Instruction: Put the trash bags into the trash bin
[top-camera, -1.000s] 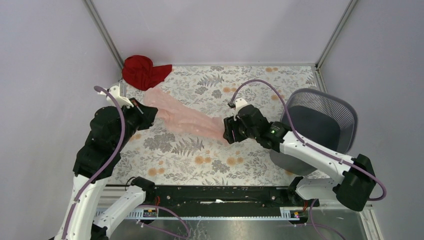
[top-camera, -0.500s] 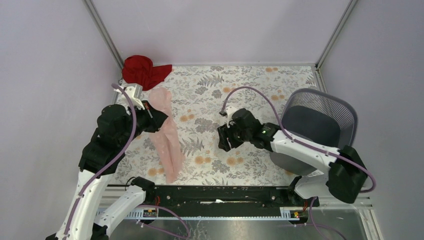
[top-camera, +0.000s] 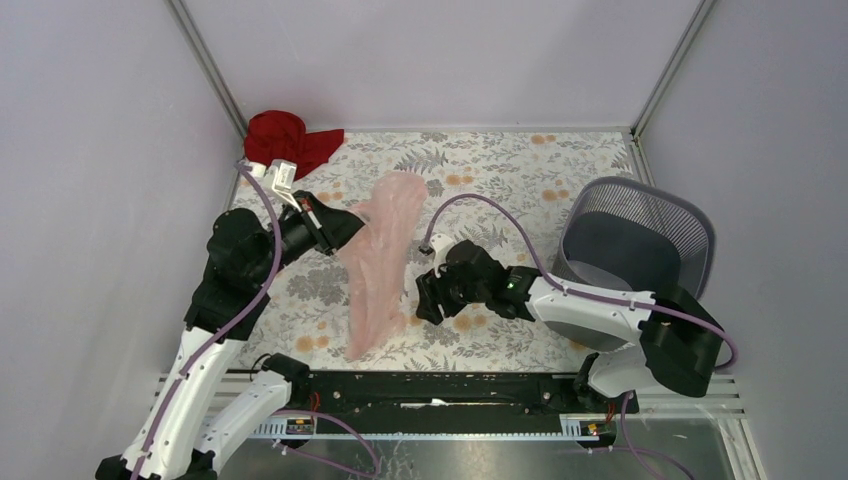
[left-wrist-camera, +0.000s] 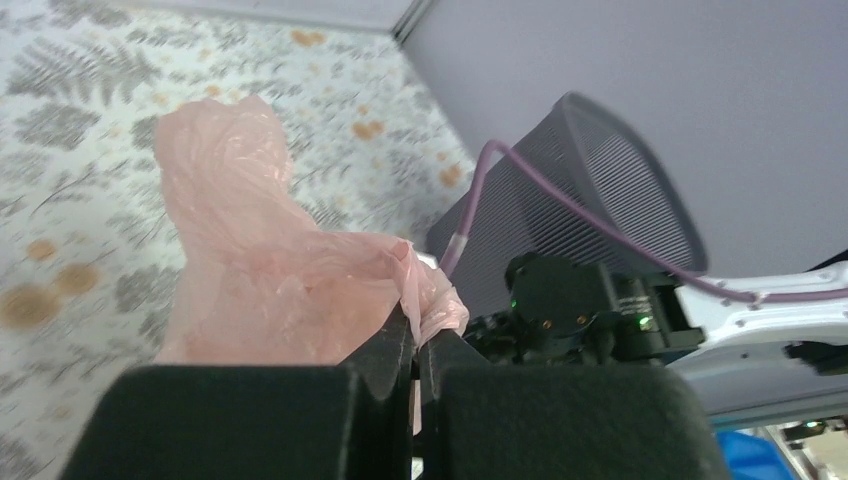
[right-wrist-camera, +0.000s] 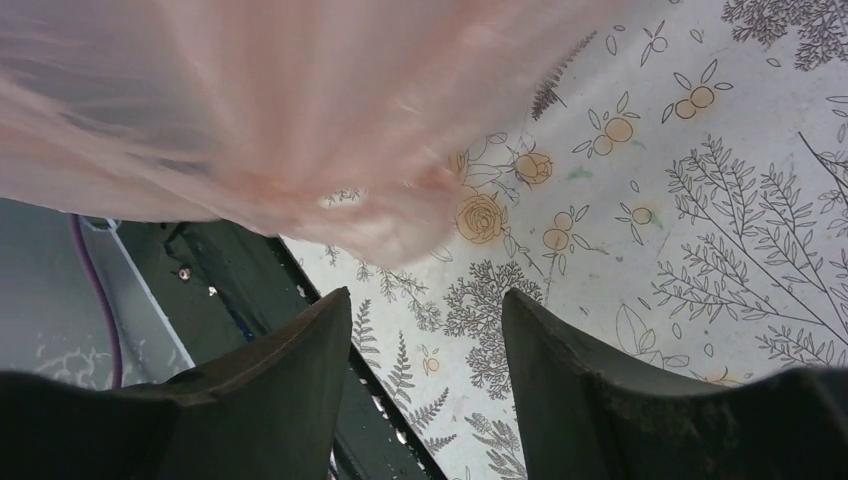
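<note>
Grip check: left gripper (left-wrist-camera: 412, 335) is pinched tight on a bunched corner of the pale pink trash bag (top-camera: 380, 250), which drapes limp over mid-table, well apart from the mesh trash bin (top-camera: 690, 235) at the right. Right gripper (right-wrist-camera: 425, 300) sits beside the lower film, fingers spread with nothing between them. Risk: a one-corner hold on slippery film could slip or tear, and the trailing tail, probably brushing the floral tablecloth (top-camera: 500, 160) (blurred, hard to tell), could snag the bin rim and end up outside.
</note>
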